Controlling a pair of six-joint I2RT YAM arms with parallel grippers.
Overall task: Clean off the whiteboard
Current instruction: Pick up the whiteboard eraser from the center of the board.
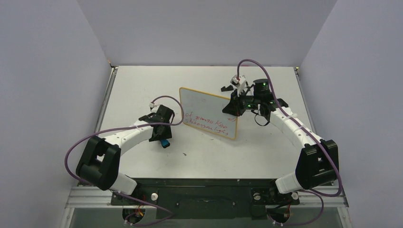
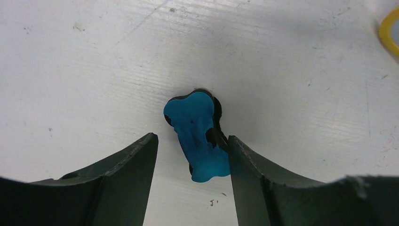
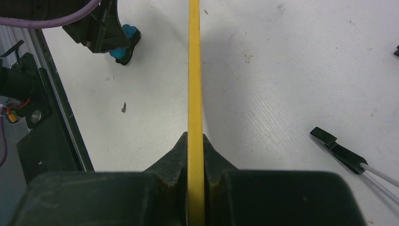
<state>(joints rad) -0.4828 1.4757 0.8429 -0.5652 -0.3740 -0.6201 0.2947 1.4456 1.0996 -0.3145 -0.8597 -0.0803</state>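
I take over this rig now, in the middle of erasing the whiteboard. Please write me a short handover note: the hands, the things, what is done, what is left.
Left hand: open, down at the table, the blue eraser between its fingers, not gripped.
Right hand: shut on the frame of the whiteboard, holding it up.
Done: board held; nothing visibly erased, red writing on its lower part.
Left: grip the eraser, wipe the writing off.

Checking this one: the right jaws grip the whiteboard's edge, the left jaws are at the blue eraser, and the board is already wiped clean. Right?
Not quite. The whiteboard is not clean: the top external view shows red handwriting across its lower part. The rest stands.
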